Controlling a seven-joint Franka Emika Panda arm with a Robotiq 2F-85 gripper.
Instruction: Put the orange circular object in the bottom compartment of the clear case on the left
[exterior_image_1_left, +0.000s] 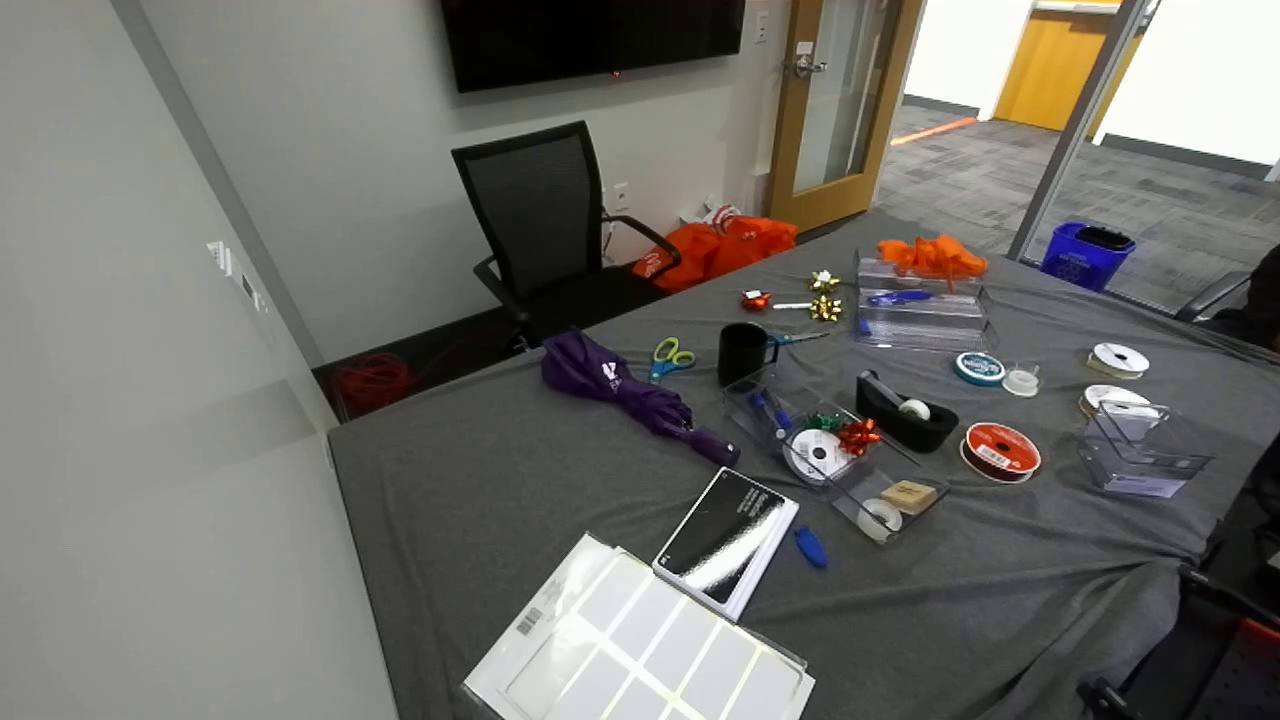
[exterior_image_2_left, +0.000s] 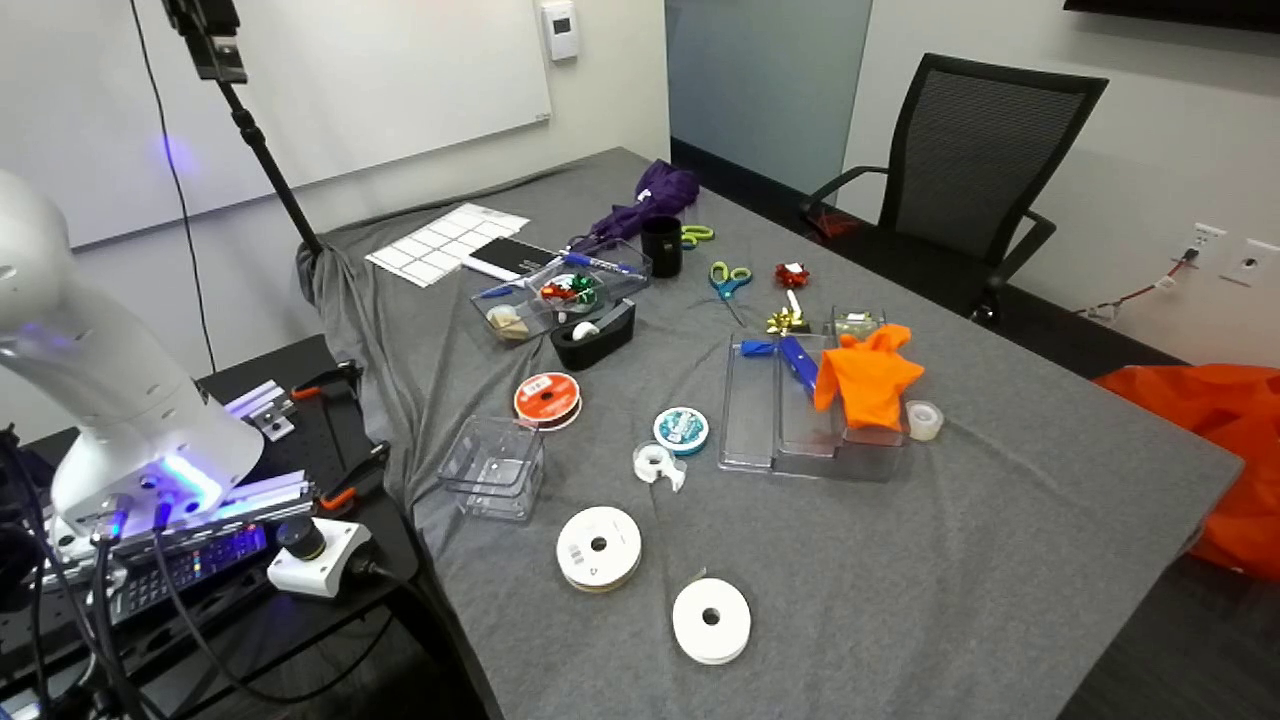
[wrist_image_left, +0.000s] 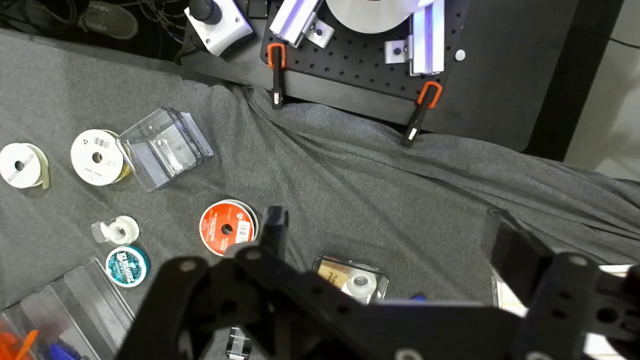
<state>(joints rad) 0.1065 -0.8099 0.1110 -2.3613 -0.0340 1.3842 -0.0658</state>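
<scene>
The orange spool (wrist_image_left: 218, 227) is lying flat on the grey cloth-covered surface (exterior_image_2_left: 900, 560), with its orange face pointing up, and is resting outside the clear case (exterior_image_1_left: 848, 492). In the wrist view the fingers (wrist_image_left: 517, 250) are standing wide apart, with the surface showing between their tips; they are gripping nothing, and the spool is appearing just to the left of them.

Near the spool, a black tape dispenser (exterior_image_1_left: 903, 428) is sitting between it and the clear case in both exterior views. The case's compartment nearer the spool is holding a tan block (exterior_image_1_left: 910, 497) and a white tape roll (wrist_image_left: 369, 287); its larger compartment, farther from the spool, is holding blue pens (exterior_image_1_left: 779, 412), a white spool (exterior_image_1_left: 805, 462) and shiny bows (exterior_image_1_left: 858, 436).

On another side of the spool, a teal tin (wrist_image_left: 127, 266) is lying between it and a stepped clear organizer (exterior_image_2_left: 745, 420), where an orange cloth (exterior_image_2_left: 868, 380) is draping over one end and blue items (exterior_image_2_left: 800, 365) are lying inside. In the wrist view a small clear box (wrist_image_left: 165, 155) is standing to the upper left of the spool, and two pale spools (wrist_image_left: 88, 165) are lying farther left. Well apart from the spool, a black mug (exterior_image_1_left: 743, 358) and a purple umbrella (exterior_image_1_left: 640, 400) are resting; in an exterior view the white arm base (exterior_image_2_left: 150, 430) is standing to the left of the spool.
</scene>
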